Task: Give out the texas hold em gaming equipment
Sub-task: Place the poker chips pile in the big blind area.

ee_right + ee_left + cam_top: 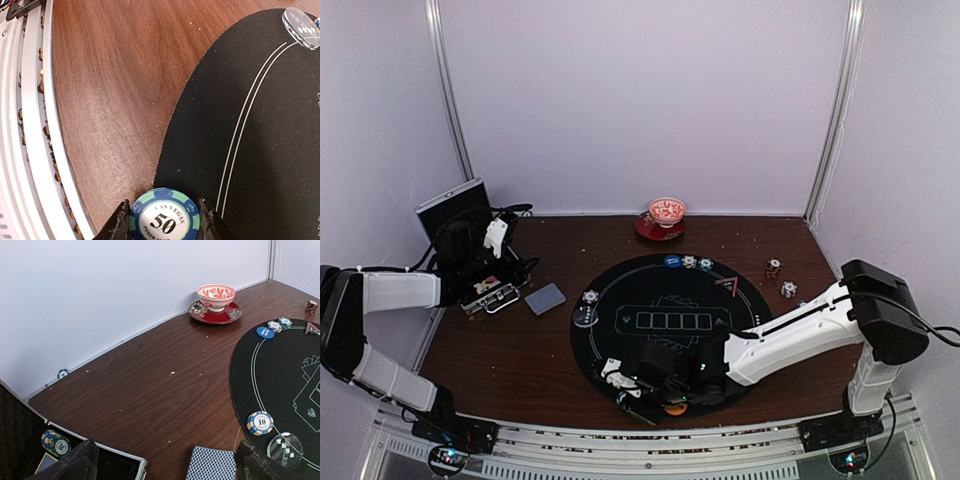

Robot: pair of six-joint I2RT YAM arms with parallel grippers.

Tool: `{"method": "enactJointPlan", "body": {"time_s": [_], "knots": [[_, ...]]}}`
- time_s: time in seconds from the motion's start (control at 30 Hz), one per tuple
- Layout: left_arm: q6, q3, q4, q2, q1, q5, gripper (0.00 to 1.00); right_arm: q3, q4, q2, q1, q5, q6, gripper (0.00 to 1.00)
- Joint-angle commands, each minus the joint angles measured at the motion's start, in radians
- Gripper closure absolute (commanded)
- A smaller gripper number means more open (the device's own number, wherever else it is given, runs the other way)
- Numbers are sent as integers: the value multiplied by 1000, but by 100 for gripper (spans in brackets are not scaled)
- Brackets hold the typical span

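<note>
My right gripper [164, 226] is shut on a blue-and-green "50" poker chip [164, 216], its fingers pressed to both sides of the chip, low over the near-left rim of the black mat [260, 150]. In the top view it [625, 385] is at the mat's front left. My left gripper [165, 471] is open and empty, just behind the grey-blue deck of cards [211, 463], between the open case [115, 465] and the mat. A blue-orange "10" chip stack [260, 422] and a clear disc [285, 451] lie on the mat's left rim.
A blue marker disc [265, 332] and two chips [279, 324] lie at the mat's far rim. More chips [55, 442] sit in the case. One chip [63, 373] lies by the wall. The red-and-white bowl [216, 296] stands at the back. An orange disc [675, 408] lies near the front.
</note>
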Motion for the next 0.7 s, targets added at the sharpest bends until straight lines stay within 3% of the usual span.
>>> {"method": "enactJointPlan", "body": {"time_s": [0.0,0.43,0.67], "knots": [[10,27,38,3,0,6,2,6,3,14,0,31,-9,64],[10,28,37,8,1,7,2,4,2,25,-6,90,-9,62],[11,30,38,10,1,6,2,9,-10,32,-6,98,-12,53]]}}
